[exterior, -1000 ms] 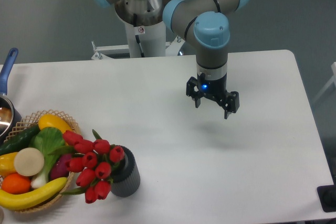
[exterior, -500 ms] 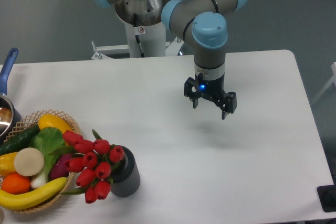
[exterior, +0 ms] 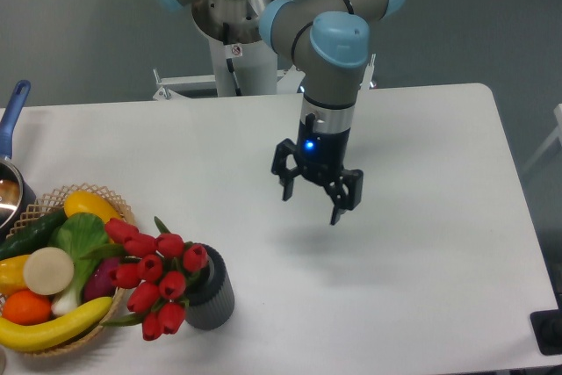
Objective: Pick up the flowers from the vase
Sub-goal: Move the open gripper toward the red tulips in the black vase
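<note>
The hand (exterior: 312, 198) hangs above the counter (exterior: 421, 243) with its fingers spread wide and nothing between them. Over the last second it has slid left and toward the front, closing on the flowers (exterior: 158, 280), though it is well apart from them yet. They lean out leftward from the vase (exterior: 211, 293) near the front-left edge, just beside the basket (exterior: 118, 208) of fruit and vegetables. The approach looks barely begun. The stems are hidden behind buds and leaves, so where they enter the vase cannot be made out.
</note>
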Robot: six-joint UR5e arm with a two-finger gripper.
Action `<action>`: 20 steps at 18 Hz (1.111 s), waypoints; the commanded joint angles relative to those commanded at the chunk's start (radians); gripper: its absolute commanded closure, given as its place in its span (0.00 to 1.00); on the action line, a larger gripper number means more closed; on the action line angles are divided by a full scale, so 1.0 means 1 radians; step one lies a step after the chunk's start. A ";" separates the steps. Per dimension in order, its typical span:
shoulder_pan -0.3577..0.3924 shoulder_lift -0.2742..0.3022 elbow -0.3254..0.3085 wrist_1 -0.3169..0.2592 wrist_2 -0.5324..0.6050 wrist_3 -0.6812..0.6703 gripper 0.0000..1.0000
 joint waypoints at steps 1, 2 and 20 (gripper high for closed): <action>0.003 0.000 -0.005 0.000 -0.066 -0.006 0.00; 0.003 0.000 -0.003 0.000 -0.123 -0.023 0.00; -0.067 -0.166 0.150 0.003 -0.428 -0.095 0.00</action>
